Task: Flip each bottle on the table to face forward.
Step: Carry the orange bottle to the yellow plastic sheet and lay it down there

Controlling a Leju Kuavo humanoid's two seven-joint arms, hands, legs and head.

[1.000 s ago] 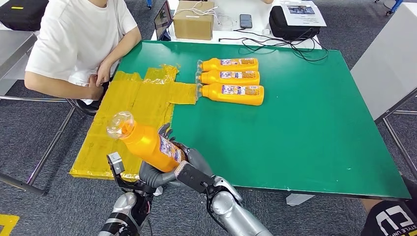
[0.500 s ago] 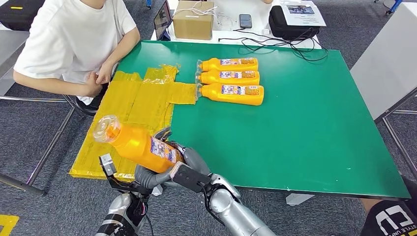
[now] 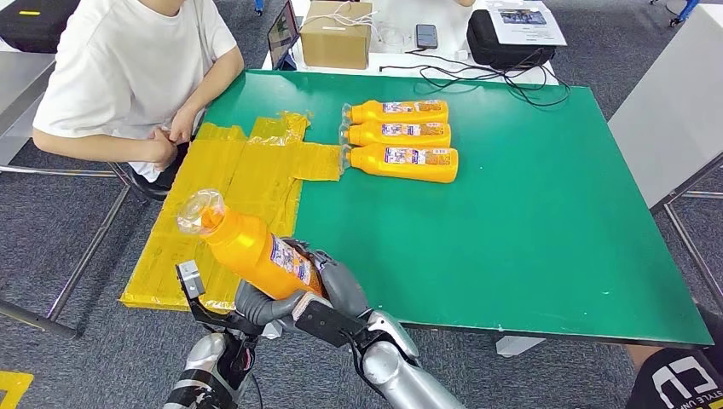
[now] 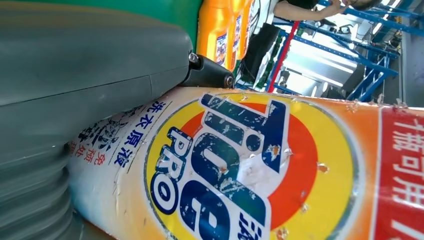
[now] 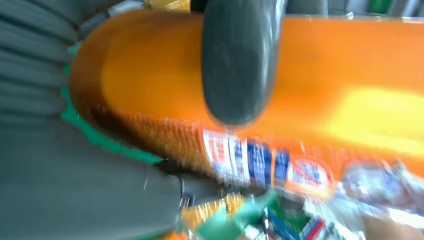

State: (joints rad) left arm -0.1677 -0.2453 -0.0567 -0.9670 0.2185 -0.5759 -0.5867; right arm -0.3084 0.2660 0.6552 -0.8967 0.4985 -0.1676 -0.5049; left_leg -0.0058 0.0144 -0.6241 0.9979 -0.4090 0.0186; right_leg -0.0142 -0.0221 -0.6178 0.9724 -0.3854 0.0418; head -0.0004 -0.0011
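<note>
Four orange bottles are in play, and one bottle [image 3: 252, 251] is off the table, held in the air above the near left corner, over the yellow taped patch [image 3: 223, 204]. Both hands are at its lower body: the left hand [image 3: 256, 305] cups it from beneath, and the right hand [image 3: 334, 285] is letting go at the side, a thick grey thumb [image 5: 240, 60] still across the orange wall in the right wrist view. Its long axis tilts up and away to the robot's left, the clear cap [image 3: 198, 211] highest and farthest from the fingers, the base buried in the two palms. The left wrist view looks at the big round label [image 4: 240, 170] close up, so that face is turned towards the left hand, downward and back. To my mind the coming move turns on rolling the bottle about that long axis, and since the left hand is closing on it, the left will carry it once the right lets go.

Compared with half a second ago, the cap end has swung back to the right and risen a little, so the bottle stands steeper; the left hand has begun to close on it and the right to let go.

Three other bottles [image 3: 401, 145] lie side by side on the green table [image 3: 529, 221], well apart from the hands, caps towards the yellow patch. A person in a white shirt [image 3: 128, 68] sits at the far left corner.
</note>
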